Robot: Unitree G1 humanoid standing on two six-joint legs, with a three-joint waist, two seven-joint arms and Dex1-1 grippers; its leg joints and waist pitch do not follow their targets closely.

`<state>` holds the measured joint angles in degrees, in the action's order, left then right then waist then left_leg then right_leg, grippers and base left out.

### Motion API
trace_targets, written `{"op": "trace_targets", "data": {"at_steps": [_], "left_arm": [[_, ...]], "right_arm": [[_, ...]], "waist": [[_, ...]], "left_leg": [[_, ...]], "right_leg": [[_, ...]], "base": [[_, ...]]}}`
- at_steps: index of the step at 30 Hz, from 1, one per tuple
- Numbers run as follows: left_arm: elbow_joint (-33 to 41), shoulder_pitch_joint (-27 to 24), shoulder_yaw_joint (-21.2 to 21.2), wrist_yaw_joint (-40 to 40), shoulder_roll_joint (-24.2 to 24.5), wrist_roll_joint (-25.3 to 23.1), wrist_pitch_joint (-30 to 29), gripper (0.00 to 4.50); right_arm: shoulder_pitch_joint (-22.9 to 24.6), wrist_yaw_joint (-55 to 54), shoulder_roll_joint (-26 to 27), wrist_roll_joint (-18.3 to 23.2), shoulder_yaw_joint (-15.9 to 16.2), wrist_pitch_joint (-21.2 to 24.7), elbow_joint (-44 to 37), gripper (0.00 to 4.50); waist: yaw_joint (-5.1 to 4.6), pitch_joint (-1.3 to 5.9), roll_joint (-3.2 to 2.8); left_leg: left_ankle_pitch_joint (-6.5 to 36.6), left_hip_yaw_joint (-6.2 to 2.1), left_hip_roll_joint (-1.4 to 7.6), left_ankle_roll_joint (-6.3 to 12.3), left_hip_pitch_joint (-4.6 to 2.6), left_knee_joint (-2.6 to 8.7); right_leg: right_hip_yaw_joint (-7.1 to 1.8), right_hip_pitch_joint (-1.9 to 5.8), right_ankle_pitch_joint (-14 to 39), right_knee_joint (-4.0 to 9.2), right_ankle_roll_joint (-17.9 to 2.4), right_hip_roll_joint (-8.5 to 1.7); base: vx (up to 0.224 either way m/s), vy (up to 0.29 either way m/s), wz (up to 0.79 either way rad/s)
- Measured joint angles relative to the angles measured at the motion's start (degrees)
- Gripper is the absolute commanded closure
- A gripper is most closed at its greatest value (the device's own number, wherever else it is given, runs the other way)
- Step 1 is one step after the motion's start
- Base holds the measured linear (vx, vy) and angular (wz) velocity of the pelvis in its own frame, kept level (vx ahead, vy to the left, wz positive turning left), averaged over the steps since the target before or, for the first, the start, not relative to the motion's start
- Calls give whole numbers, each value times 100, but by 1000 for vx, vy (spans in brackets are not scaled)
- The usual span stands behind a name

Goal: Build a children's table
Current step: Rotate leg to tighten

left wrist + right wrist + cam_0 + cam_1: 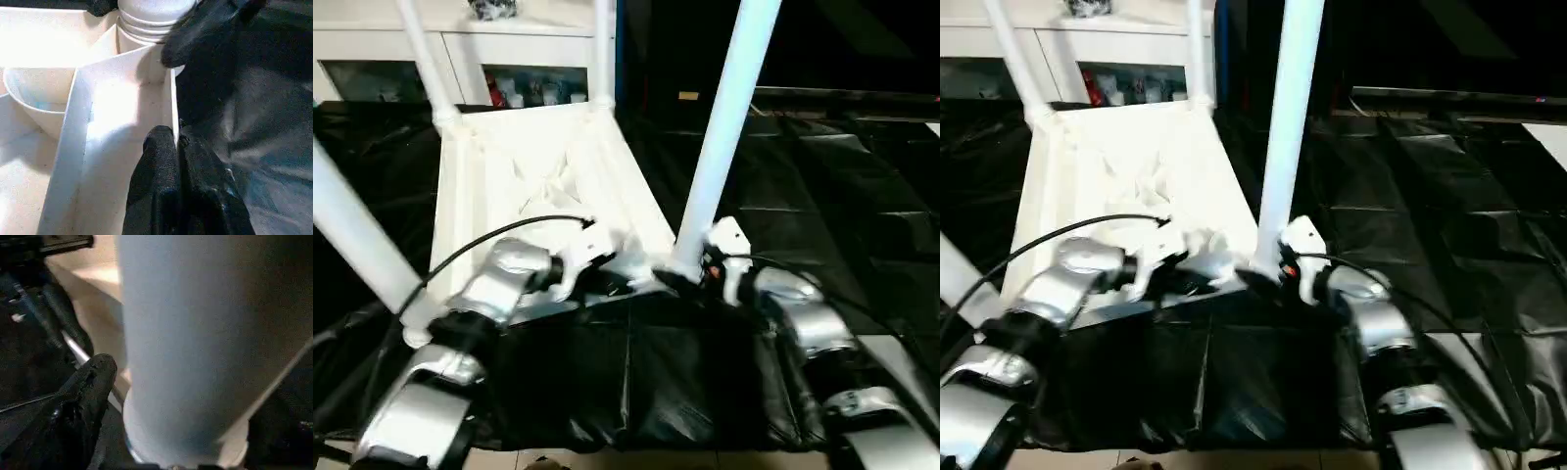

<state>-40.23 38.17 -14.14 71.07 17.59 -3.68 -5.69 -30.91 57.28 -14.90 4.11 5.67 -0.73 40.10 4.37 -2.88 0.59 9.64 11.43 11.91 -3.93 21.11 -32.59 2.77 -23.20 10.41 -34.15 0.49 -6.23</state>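
The tabletop (1126, 186) is laid underside up on black sheeting (1430, 196), legs (1285, 127) raised at its corners. Both grippers are placed at its near edge.

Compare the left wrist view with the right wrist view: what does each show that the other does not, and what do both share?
Left wrist view alone: a round socket wall beside the thin rib of the tabletop that the left gripper is shut on.

Right wrist view alone: the shaft of the near right leg, above its base.

Both: fingers of both grippers, that same leg's base at its corner socket, white tabletop plastic and the black sheet beneath.
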Motion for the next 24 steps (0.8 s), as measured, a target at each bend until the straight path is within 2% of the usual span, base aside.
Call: {"op": "trace_targets", "data": {"at_steps": [3, 8, 9, 12, 19, 24], "left_arm": [[57, -64, -17, 264, 111, 46, 39, 450], [126, -157, -34, 609, 292, 116, 105, 450], [126, -158, -38, 626, 302, 118, 107, 450], [126, -158, -43, 723, 359, 128, 113, 450], [127, -158, -80, 876, 437, 153, 121, 450], [128, -158, -87, 881, 445, 154, 113, 450]], "right_arm": [[-28, 550, -150, 26, 152, 2, -32, 57], [-96, 1126, -220, 29, 291, 10, 21, 57], [-115, 1180, -221, 31, 293, 10, 56, 82], [-199, 1287, -223, 50, 322, 38, 139, 95], [-238, 1499, -213, 98, 356, 126, 180, 169], [-278, 1532, -161, 102, 355, 118, 280, 178]], "waist": [[63, -1, 1], [74, -1, 7], [74, 0, 10], [75, 1, 26], [81, 3, 37], [82, 6, 43]], "left_leg": [[4, 2, 1, -6, -1, -5], [11, 1, 2, -21, -4, -12], [11, 0, 2, -21, -4, -14], [11, 0, 2, -21, -4, -17], [11, 0, 3, -21, -4, -18], [11, 0, 3, -21, -6, -21]], "right_leg": [[-2, 0, 0, -2, 0, 0], [-7, 1, -1, -13, 0, 0], [-7, 1, -1, -15, 0, 0], [-8, 1, -1, -20, 0, 0], [-8, 1, 0, -22, 0, 0], [-9, 1, 0, -26, 0, -1]], "base": [[0, 0, 0], [0, 0, 0], [0, 0, 0], [0, 0, 0], [0, 0, 0], [0, 0, 0]]}}
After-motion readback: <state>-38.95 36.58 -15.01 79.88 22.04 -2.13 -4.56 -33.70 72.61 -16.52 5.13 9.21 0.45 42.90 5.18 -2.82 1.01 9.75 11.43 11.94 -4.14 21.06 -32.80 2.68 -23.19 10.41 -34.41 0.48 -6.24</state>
